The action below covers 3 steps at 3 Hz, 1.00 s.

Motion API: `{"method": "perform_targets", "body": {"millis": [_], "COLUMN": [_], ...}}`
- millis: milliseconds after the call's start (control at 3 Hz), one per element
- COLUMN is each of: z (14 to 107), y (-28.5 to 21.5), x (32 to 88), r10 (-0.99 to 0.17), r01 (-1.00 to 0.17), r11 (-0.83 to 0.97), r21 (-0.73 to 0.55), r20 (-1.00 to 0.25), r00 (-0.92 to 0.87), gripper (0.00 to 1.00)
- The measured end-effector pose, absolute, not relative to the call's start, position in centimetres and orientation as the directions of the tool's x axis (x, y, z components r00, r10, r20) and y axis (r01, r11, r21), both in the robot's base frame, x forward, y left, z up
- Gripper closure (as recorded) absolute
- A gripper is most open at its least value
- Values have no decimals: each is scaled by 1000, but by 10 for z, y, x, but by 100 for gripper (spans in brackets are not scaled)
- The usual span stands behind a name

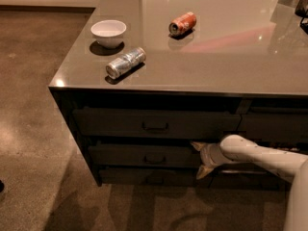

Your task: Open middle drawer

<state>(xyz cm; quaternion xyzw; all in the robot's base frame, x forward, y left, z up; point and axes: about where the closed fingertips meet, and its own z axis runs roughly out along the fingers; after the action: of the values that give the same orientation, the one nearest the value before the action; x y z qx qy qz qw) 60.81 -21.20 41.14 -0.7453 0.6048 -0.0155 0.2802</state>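
Note:
The middle drawer (130,155) is the wide, low dark front second from the top in the left stack, with a small dark bar handle (155,159) at its centre. Its front stands in line with the drawers above and below. My gripper (199,159) is at the end of the white arm (260,154) that comes in from the right. It hangs in front of the right end of the middle drawer, about a hand's width right of the handle. Its two fingers are spread apart, one above the other, with nothing between them.
On the grey counter top (216,57) stand a white bowl (109,32), a silver can on its side (125,62) and an orange can on its side (182,23). A narrower drawer stack (274,124) adjoins on the right. Brown floor (33,129) lies to the left.

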Motion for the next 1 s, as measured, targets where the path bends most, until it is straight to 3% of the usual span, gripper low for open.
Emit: {"method": "perform_targets", "body": {"millis": [333, 1000], "z": [400, 396], "y": [-216, -217], "x": [613, 590], "r10": [-910, -898], "r01": [-910, -935], "r11": [-90, -67], "r21": [-405, -348], "r20": [-337, -388], "r00": [240, 209], "gripper": [27, 30]}}
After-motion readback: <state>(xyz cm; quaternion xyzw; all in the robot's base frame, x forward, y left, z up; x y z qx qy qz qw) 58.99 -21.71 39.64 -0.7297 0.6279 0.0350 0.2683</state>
